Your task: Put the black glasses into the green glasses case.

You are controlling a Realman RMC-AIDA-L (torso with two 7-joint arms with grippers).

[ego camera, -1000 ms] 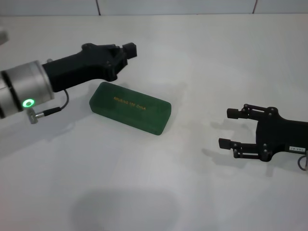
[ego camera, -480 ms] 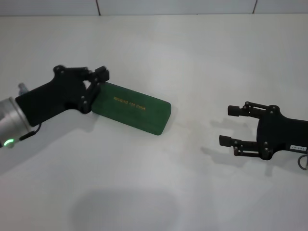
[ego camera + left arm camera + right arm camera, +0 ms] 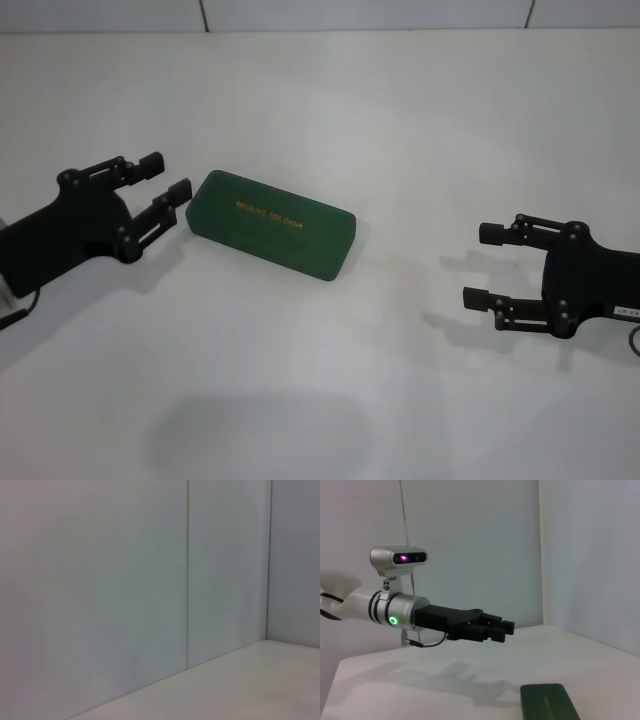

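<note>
The green glasses case (image 3: 272, 223) lies shut on the white table, gold lettering on its lid. It also shows in the right wrist view (image 3: 547, 702). The black glasses are out of view in every frame. My left gripper (image 3: 165, 178) is open and empty, just off the case's left end, with its fingertips pointing at it. It also shows in the right wrist view (image 3: 495, 627). My right gripper (image 3: 480, 265) is open and empty, low over the table, well to the right of the case.
The white table (image 3: 330, 110) runs back to a white panelled wall (image 3: 150, 580). The left wrist view shows only that wall and a strip of table.
My left arm has drawn back to the left and lowered, from behind the case's left end to beside it. Its fingers now stand apart. The right gripper has barely moved.
</note>
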